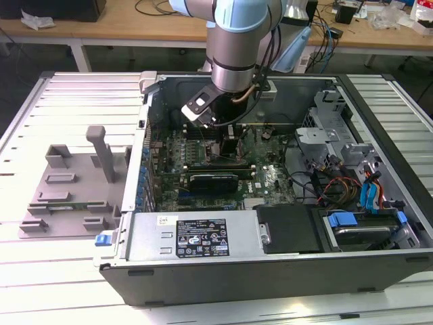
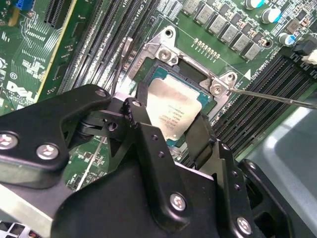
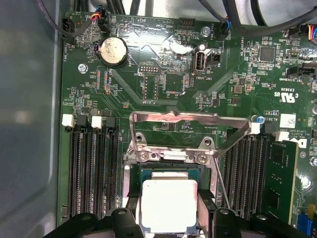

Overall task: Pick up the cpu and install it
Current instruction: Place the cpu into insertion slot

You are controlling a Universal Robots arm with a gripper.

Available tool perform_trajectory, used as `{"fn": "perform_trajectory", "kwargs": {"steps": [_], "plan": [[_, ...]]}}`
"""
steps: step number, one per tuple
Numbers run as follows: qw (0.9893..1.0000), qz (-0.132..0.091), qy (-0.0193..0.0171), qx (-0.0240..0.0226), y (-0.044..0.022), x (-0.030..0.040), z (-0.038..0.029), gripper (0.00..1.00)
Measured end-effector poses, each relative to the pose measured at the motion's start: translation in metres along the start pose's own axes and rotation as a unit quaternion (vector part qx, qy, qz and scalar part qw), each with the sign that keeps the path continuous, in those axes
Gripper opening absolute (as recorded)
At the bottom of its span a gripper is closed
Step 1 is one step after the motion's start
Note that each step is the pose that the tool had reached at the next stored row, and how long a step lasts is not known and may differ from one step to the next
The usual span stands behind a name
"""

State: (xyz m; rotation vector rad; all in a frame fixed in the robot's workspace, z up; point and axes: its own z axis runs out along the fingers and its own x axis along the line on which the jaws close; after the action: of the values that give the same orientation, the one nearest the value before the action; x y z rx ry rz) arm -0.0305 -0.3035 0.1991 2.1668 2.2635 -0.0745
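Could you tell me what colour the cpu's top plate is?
Silvery-grey; the cpu shows best in the first wrist view.

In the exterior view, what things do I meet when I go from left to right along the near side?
Grey plastic fixture → labelled metal cover → black cover → blue drive tray.

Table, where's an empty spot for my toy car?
Bare table runs along the near edge, in front of the grey holder and the case, and behind the holder too. Inside the case it is crowded, most of all where the gripper hangs over the cpu.
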Motion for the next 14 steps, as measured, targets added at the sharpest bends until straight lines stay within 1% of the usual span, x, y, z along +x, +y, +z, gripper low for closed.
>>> {"fn": "perform_trajectory", "kwargs": {"steps": [5, 6, 8, 10, 14], "plan": [[1.0, 0.0, 0.0, 0.0, 0.0, 0.0, 0.0002, 0.56], [1.0, 0.0, 0.0, 0.0, 0.0, 0.0, 0.0002, 0.62], [1.0, 0.0, 0.0002, -0.0002, 0.0001, -0.0004, 0.0004, 0.62], [1.0, 0.0, 0.0001, 0.0, -0.0001, -0.0029, 0.0004, 0.62], [1.0, 0.0, 0.0001, 0.0, -0.0001, -0.0048, 0.0005, 0.62]]}}
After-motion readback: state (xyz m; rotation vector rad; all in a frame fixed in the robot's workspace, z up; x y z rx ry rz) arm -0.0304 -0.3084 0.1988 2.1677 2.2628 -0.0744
